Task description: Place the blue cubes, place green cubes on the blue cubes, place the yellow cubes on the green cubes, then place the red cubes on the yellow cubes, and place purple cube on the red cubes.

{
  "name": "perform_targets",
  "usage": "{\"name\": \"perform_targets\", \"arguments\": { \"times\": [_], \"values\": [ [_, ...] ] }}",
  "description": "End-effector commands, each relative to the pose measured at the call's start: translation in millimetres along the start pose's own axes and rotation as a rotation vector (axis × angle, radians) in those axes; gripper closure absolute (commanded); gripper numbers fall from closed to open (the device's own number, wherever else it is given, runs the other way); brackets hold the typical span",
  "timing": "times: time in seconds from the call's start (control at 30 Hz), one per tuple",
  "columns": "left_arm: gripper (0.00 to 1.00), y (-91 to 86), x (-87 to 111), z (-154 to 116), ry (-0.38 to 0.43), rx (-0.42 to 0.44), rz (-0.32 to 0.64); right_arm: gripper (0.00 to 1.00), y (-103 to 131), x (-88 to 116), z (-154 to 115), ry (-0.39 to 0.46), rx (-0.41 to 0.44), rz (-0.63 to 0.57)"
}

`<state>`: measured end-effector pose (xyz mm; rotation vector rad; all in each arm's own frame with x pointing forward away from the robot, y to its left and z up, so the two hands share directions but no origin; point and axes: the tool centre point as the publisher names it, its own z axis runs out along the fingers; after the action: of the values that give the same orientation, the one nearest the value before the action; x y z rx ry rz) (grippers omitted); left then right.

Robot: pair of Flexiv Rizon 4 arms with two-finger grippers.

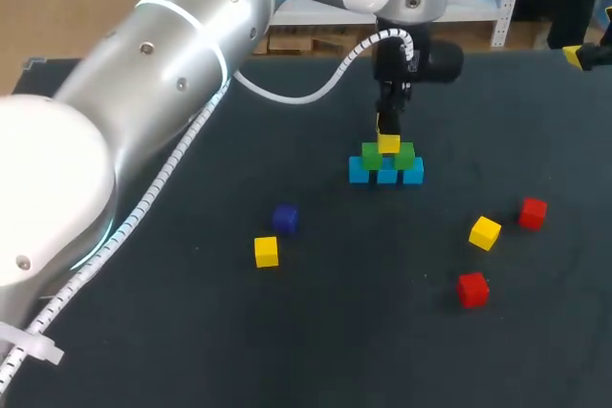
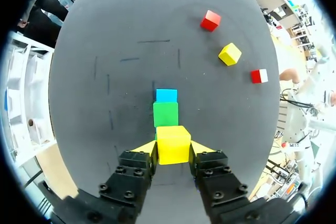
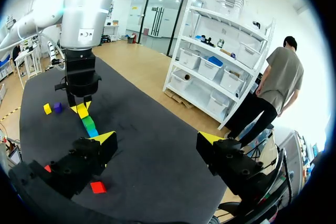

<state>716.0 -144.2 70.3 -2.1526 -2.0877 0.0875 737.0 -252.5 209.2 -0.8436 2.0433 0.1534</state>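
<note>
On a dark tabletop (image 1: 363,341), the left gripper (image 2: 173,150) clamps a yellow cube (image 1: 388,143) atop seemingly finished green cubes (image 1: 403,156) and blue cubes (image 1: 360,172), the right gripper (image 3: 157,139) hangs open, and two loose yellow cubes (image 1: 266,251), two red cubes (image 1: 472,289) and the purple cube (image 1: 284,218) lie unstacked.

A dark grey table (image 1: 316,351) — matte, cloth-like top, spanning left to right; faint thin line marks (image 2: 153,41) on its surface.

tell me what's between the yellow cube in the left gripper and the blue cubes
The green cubes, resting on the blue cubes, under the yellow cube in the left gripper. Head and left wrist views both show it.
</note>
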Motion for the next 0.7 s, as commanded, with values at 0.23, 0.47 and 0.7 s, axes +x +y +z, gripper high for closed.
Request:
{"name": "perform_targets", "arguments": {
  "times": [0.23, 0.47, 0.7],
  "values": [
    [1.00, 11.2, -8.2, 0.2, 0.019, 0.059, 0.002, 0.00, -2.6, 0.4, 1.6, -0.003, -0.010, -0.001],
    [1.00, 11.5, -8.5, 1.7, 0.021, 0.065, 0.003, 0.00, -2.6, 0.4, 1.6, -0.003, -0.010, -0.001],
    [1.00, 12.0, -7.8, 2.6, 0.026, 0.069, -0.001, 0.00, -2.6, 0.4, 1.6, -0.003, -0.010, -0.001]
  ]
}}
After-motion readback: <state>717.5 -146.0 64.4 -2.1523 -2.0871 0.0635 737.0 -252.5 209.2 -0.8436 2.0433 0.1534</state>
